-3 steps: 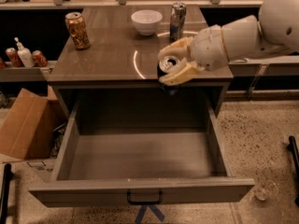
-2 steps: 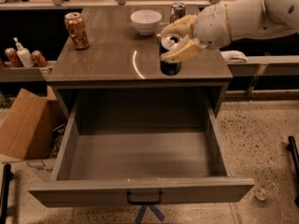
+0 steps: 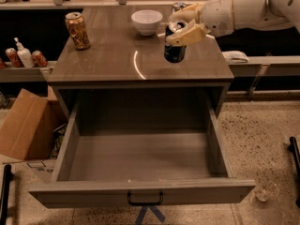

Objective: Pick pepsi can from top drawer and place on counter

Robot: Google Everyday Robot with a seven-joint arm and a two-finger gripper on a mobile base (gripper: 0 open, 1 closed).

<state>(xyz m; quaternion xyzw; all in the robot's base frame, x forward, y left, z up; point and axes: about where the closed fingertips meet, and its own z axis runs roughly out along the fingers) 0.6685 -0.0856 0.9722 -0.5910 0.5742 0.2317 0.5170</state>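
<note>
Gripper [image 3: 176,29], fingers closed on the rim of the pepsi can [image 3: 174,53], held it upright over the right side of the counter [image 3: 117,55], beside a white bowl [image 3: 146,21]. Below, the top drawer [image 3: 140,192] stood pulled out.

High front view, down over top drawer [image 3: 140,159], jaws gripping pepsi can [image 3: 175,53] upper right

nothing legible, even can [image 3: 175,54] in gripper [image 3: 182,30]

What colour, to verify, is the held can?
Dark navy can, silver top, in end effector over counter; camera view.
</note>
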